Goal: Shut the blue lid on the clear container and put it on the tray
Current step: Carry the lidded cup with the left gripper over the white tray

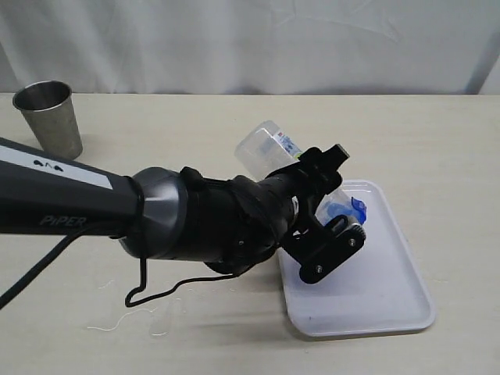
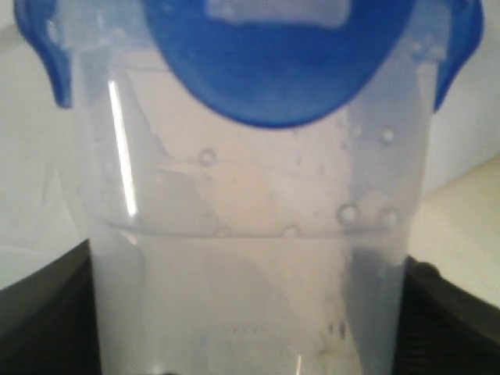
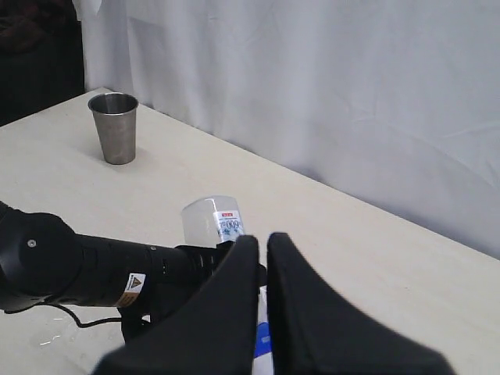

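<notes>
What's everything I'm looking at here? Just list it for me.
clear container: one, translucent, tilted over the tray's edge
blue lid: one, blue, on the container's lower end
tray: one, white, on the table
metal cup: one, silver, upright, far from the tray
table: one, beige
curtain: one, white, behind
cable: one, black, under the arm
left gripper: one, black, gripping the container
right gripper: one, black, closed, empty

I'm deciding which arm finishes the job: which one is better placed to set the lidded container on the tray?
Left. The left tool grips the clear container, blue lid on, tilted over the tray. The right tool is shut, empty, and would likely need a handover first.
</notes>
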Tool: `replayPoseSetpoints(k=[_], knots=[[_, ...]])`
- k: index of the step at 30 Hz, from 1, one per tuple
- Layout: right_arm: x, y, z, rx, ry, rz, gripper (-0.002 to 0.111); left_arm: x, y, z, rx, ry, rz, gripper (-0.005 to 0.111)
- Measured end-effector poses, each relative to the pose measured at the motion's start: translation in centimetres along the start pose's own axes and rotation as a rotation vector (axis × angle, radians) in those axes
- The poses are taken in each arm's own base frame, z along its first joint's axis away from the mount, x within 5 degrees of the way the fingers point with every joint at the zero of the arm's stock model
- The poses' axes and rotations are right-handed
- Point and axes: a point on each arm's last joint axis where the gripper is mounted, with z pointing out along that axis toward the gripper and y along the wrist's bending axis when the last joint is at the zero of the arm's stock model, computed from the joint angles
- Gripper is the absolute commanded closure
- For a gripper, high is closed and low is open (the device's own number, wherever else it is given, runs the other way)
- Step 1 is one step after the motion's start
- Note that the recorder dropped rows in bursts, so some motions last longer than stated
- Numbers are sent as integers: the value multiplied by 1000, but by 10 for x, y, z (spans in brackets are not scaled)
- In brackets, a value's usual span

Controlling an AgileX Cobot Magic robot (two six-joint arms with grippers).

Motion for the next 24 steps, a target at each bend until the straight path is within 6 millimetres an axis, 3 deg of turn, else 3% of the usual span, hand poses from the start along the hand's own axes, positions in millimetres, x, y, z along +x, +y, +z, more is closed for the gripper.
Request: replayPoseSetpoints(k=[12, 19, 24], knots=[[0, 0, 0, 0, 0, 0, 104, -23, 4, -6, -17, -137, 24, 107], [0, 0, 0, 0, 0, 0, 104, -21, 4, -6, -18, -108, 26, 107], [0, 0, 0, 0, 0, 0, 104, -23, 4, -6, -11, -135, -107, 107]])
